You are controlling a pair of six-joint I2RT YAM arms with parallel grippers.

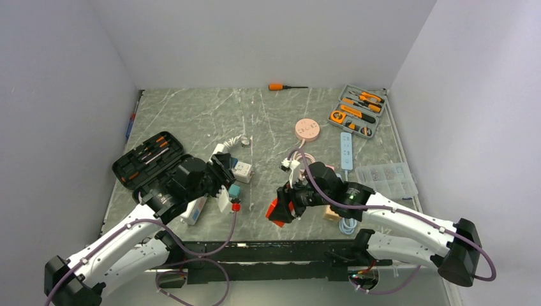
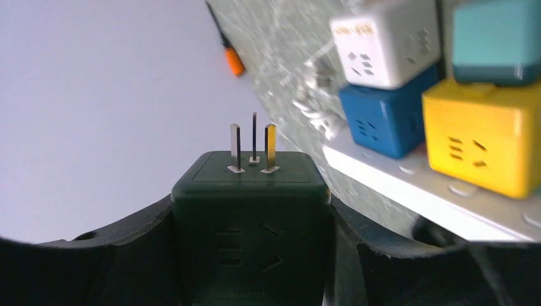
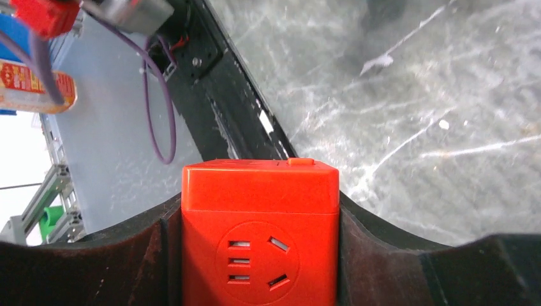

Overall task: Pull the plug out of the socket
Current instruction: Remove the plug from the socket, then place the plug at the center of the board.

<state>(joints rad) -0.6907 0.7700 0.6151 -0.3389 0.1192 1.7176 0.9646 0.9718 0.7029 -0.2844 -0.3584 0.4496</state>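
Plug: dark green cube, sat clamped in your left gripper, three prongs bare and clear of any socket | socket: red cube, sat clamped in your right gripper by the marble table near edge, face holes empty | you held the two well apart.

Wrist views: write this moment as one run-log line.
left gripper: shut on dark green cube plug, prongs bare | right gripper: shut on red cube socket | pair: apart
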